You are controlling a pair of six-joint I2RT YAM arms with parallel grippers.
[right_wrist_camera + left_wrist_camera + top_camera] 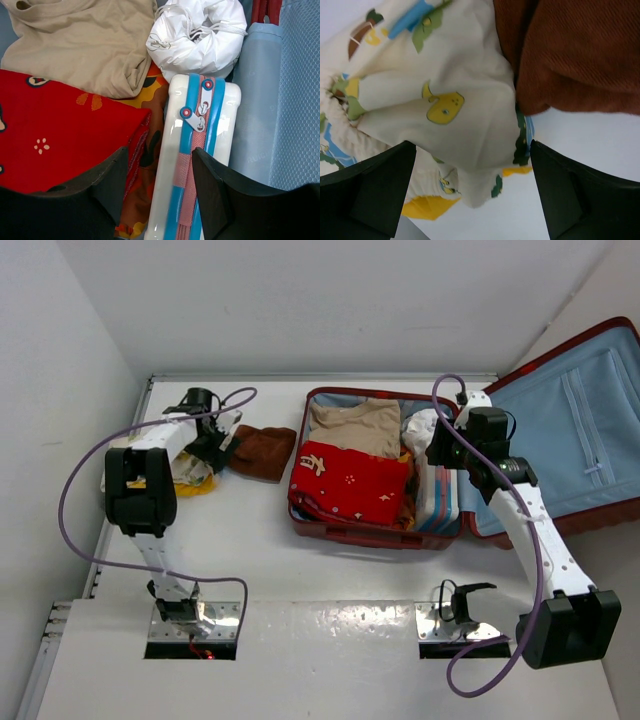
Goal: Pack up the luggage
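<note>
The luggage (372,536) lies open right of centre, its blue-lined lid (560,430) flung to the right. In it are a beige shirt (352,425), a folded red cloth (352,483), a white crumpled bag (197,37) and a white pouch (200,145) with a blue and pink zip. My right gripper (445,447) (160,175) hovers over that pouch, jaws apart, holding nothing. My left gripper (213,445) (472,187) is wide open over a cream cartoon-print cloth (450,75) on the table; the cloth's edge lies between the fingers.
A brown knitted cloth (262,452) (570,55) lies on the table between the cream cloth and the luggage, touching the cream cloth. White walls close in on the left and the back. The arms' bases (195,615) sit at the near edge.
</note>
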